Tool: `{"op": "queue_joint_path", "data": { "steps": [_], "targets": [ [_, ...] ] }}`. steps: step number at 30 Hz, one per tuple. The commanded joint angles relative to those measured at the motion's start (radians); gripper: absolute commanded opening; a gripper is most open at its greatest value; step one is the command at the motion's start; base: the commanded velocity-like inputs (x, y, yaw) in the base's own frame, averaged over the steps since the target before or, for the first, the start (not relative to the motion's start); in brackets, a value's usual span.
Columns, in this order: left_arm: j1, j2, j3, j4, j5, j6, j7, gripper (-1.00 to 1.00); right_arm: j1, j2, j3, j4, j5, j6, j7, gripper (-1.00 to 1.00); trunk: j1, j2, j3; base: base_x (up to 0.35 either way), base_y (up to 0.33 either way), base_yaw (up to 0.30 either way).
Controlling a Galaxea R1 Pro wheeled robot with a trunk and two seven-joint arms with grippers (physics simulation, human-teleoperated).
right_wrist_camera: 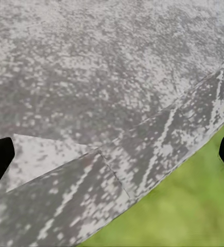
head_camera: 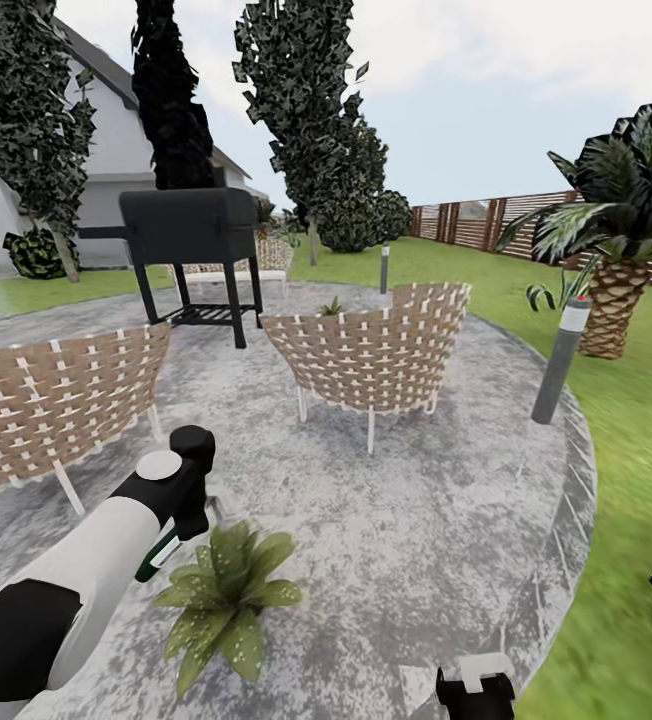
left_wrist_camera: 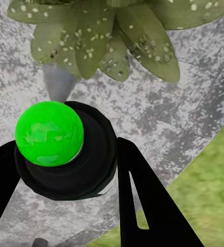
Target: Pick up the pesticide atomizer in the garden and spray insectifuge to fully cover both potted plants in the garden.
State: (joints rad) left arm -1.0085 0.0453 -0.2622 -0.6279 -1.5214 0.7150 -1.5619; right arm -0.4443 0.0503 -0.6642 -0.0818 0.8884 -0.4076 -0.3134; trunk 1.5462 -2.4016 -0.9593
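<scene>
My left gripper (head_camera: 188,497) hangs low over the grey stone patio (head_camera: 416,540), shut on the pesticide atomizer (head_camera: 154,563). In the left wrist view, black fingers (left_wrist_camera: 142,195) flank its black sprayer head (left_wrist_camera: 78,170), which has a bright green ball on top. One potted plant (head_camera: 224,600), a speckled green rosette, sits just in front of and below the atomizer; its leaves (left_wrist_camera: 106,36) are close ahead. A second small potted plant (head_camera: 332,306) peeks up behind the woven chair. My right gripper (head_camera: 476,690) is open and empty over the patio's edge.
Two woven chairs (head_camera: 376,355) (head_camera: 46,405) and a black grill (head_camera: 191,235) stand on the patio. A grey bollard light (head_camera: 560,360) marks its right rim, with lawn (head_camera: 626,560) beyond. A palm (head_camera: 616,260), the slat fence, tall dark trees and the white house stand farther back.
</scene>
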Motion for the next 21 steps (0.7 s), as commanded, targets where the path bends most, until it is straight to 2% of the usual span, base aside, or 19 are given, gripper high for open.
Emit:
{"op": "queue_joint_path", "data": {
  "steps": [1,9,21],
  "targets": [
    [-0.001,0.001,-0.005,-0.001,-0.005,0.011,-0.009,-1.00,-0.001,0.000,-0.008,0.000,0.011,-0.002,-0.004,1.00,0.000,0.000,-0.001,0.119,-0.244,0.033],
    [-0.001,0.001,-0.005,-0.001,-0.005,0.011,-0.009,-1.00,-0.001,0.000,-0.008,0.000,0.011,-0.002,-0.004,1.00,0.000,0.000,-0.001,0.016,-0.269,0.030],
    [-0.001,0.001,-0.005,-0.001,-0.006,0.011,-0.009,-1.00,-0.001,-0.001,-0.008,0.000,0.011,-0.002,-0.004,1.00,0.000,0.000,-0.001,0.000,-0.251,0.246]
  ]
}}
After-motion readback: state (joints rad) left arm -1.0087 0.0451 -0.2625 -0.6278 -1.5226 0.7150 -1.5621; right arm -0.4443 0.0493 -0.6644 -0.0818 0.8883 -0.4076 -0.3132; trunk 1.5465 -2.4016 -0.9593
